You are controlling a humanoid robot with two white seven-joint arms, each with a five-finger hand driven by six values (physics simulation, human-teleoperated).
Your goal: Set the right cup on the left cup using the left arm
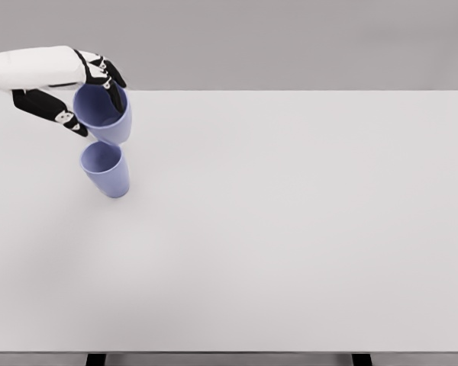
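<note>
I see the left hand (pixel 82 95) coming in from the upper left, fingers clamped around the rim of a blue cup (pixel 104 113), held above the table (pixel 290 229). Directly below it stands a second blue cup (pixel 107 170), upright on the table's left side. The held cup's base overlaps the standing cup's rim; I cannot tell whether they touch.

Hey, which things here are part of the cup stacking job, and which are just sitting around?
Part of the job:
- held cup
- standing cup
- left hand

Just there:
- table, which only carries the standing cup; nothing else lies on it
</note>
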